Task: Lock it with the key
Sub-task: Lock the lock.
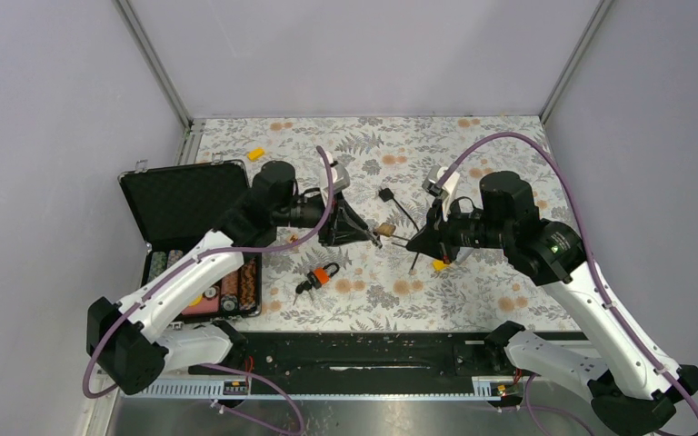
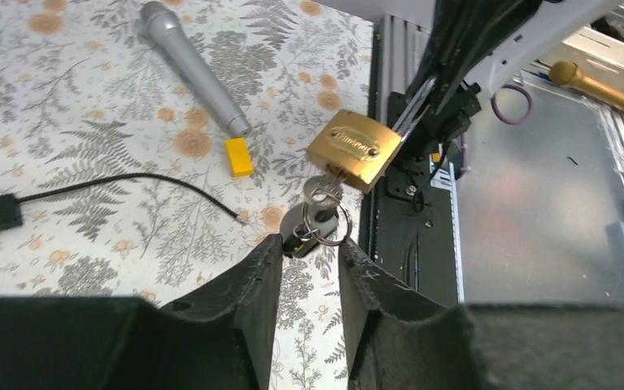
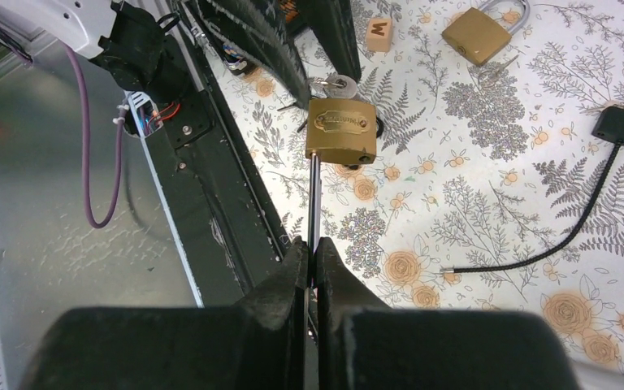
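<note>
The lock (image 2: 353, 150) is a small brass padlock held in the air between my two grippers; it also shows in the top view (image 1: 385, 228) and the right wrist view (image 3: 341, 130). My right gripper (image 3: 311, 248) is shut on its silver shackle (image 3: 314, 195), which runs straight from the lock body to my fingertips. A silver key (image 2: 318, 192) sits in the lock's underside, with a ring and a black fob (image 2: 301, 229) hanging from it. My left gripper (image 2: 313, 244) is open, its fingertips either side of the ring and fob.
An orange-and-black padlock with keys (image 1: 323, 275) lies in front of the grippers. An open black case (image 1: 186, 200) stands at the left. A second brass padlock (image 3: 475, 32), a wooden letter block (image 3: 379, 34), a black cable (image 3: 536, 252), a grey microphone (image 2: 195, 69) and a yellow block (image 2: 240, 156) lie on the floral cloth.
</note>
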